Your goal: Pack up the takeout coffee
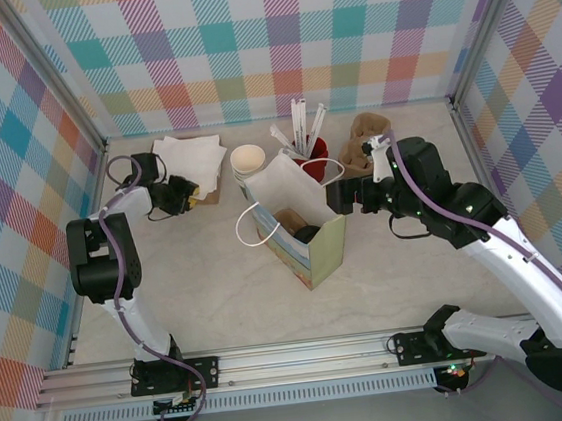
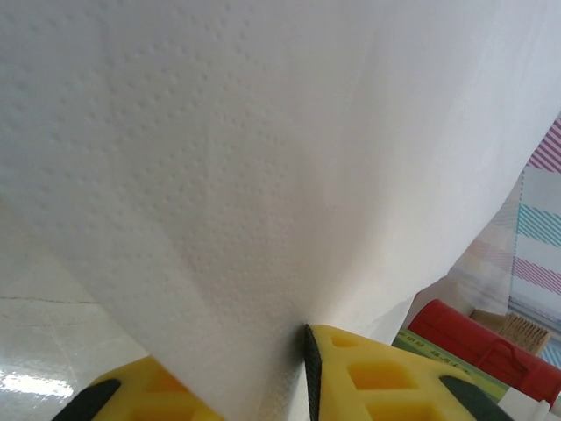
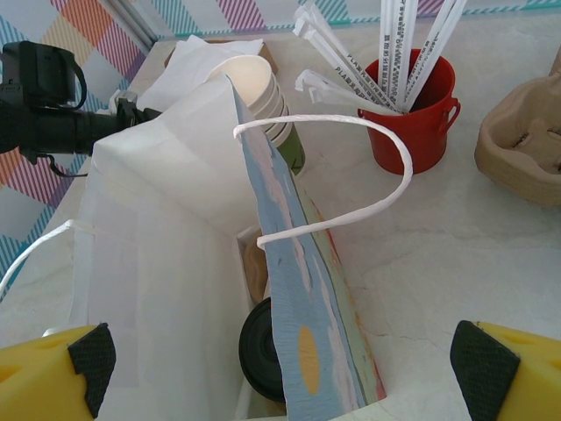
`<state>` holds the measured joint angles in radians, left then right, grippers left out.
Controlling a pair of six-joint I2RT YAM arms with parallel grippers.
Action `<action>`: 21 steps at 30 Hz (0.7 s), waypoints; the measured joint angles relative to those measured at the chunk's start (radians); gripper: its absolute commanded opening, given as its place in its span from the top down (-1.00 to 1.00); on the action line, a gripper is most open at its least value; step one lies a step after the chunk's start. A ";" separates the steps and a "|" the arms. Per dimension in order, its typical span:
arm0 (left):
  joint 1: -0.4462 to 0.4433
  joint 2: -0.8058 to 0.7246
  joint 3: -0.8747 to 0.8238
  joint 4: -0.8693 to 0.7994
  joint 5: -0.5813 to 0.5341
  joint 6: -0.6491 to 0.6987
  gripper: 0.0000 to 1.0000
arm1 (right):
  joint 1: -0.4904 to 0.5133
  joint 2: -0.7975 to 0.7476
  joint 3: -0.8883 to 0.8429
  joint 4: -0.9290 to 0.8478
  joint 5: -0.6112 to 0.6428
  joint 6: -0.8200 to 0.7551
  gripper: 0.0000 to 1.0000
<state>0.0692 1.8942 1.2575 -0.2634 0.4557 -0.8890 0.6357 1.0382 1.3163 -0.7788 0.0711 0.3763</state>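
Fingers: left fingers (image 2: 377, 386) pinched on a white napkin (image 2: 263, 175) at the far left of the bench (image 1: 220, 297); right fingers (image 3: 517, 377) spread wide, holding nothing, just beside the open paper bag (image 3: 175, 228). Takeout coffee (image 3: 261, 351) low inside the bag, black lid showing; red cup (image 3: 412, 118) of stirrers, cream cups (image 3: 254, 79) and brown cup carrier (image 3: 526, 140) beyond the bag.

The napkin (image 2: 219, 175) is dimpled matt paper, the red cup (image 3: 421, 132) glossy.
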 measured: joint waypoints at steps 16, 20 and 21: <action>0.000 -0.091 0.010 -0.092 -0.048 0.070 0.84 | 0.000 0.000 0.000 0.000 0.000 0.000 -1.00; 0.000 -0.153 0.015 -0.130 -0.075 0.121 0.94 | 0.000 0.000 0.000 0.000 0.000 0.000 -0.99; 0.000 -0.170 0.017 -0.137 -0.082 0.136 0.94 | 0.000 0.000 0.000 0.000 0.000 0.000 -0.99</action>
<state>0.0692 1.7245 1.2747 -0.4004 0.3740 -0.7528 0.6357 1.0382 1.3159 -0.7788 0.0708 0.3763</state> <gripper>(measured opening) 0.053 0.997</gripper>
